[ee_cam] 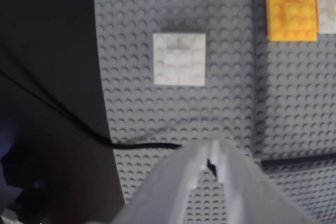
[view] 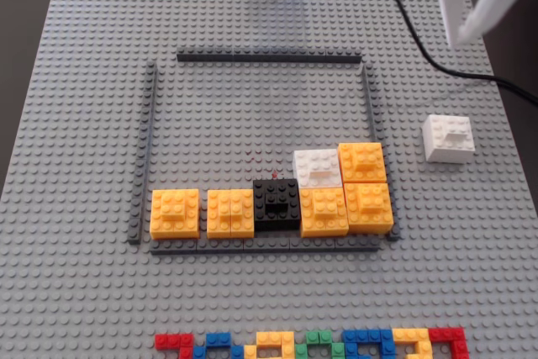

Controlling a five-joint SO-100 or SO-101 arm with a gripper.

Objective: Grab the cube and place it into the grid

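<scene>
Fixed view — the cube (view: pixel 448 137) sits alone on the studded surface (view: pixel 76 81), outside the grid (view: pixel 252 115), just beyond its right-hand strip (view: pixel 369 115). It lies square to the strips, the small raised brick on top. The gripper (view: pixel 471 6) shows only as a blurred white shape at the top right corner, above and slightly right of the cube in the picture and well apart from it; a black cable (view: pixel 420 39) trails beside it. The jaws cannot be read here.

Grid contents, same view: along the bottom strip, a row of orange blocks (view: pixel 176 213) with a black block (view: pixel 276 203) between them; a second white block (view: pixel 317 167) and one more orange block sit in the row above, toward the right. The upper part and the left of the grid are bare studs. A row of multicoloured bricks (view: pixel 311 346) lies at the bottom edge, outside the grid.

Wrist view — the gripper (ee_cam: pixel 212 153) enters from the bottom edge, fingertips drawn together with only a thin dark slit between them — closed, holding nothing. The cube (ee_cam: pixel 179 59) lies straight ahead of the tips, a little left of their line, apart from them. Its sides run square to the picture, so neither axis is longer. Orange blocks (ee_cam: pixel 291 14) show at top right.

Judgement: the grasp has not begun; the jaws must open and the reach go forward, slightly left.
</scene>
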